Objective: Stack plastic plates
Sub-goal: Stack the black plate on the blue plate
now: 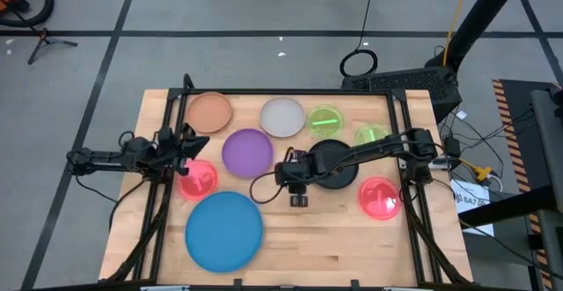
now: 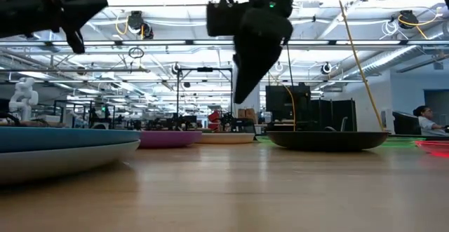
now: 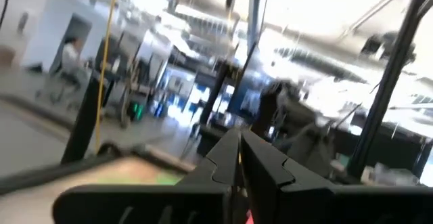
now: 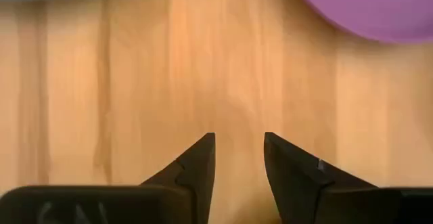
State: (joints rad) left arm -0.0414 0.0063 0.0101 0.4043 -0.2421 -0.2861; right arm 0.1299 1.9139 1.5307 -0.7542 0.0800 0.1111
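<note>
Several round plates lie flat on the wooden table. The large blue plate [image 1: 224, 229] is near the front edge; in the low view the blue plate [image 2: 63, 137] seems to rest on a pale one [image 2: 63, 160]. Farther back are the purple plate [image 1: 247, 151], black plate [image 1: 339, 175], orange-brown plate [image 1: 209, 111], whitish plate [image 1: 282, 117], two green plates [image 1: 324, 120] and two pink plates [image 1: 198, 181]. My right gripper [image 4: 239, 149] is open and points down over bare wood between the blue, purple and black plates. My left gripper [image 3: 239, 158] is shut, held level above the left pink plate.
The second green plate [image 1: 370, 135] and second pink plate [image 1: 380, 196] lie by the right edge. Bare wood [image 1: 334, 238] stretches right of the blue plate along the front. A person [image 2: 424, 120] sits in the room beyond the table.
</note>
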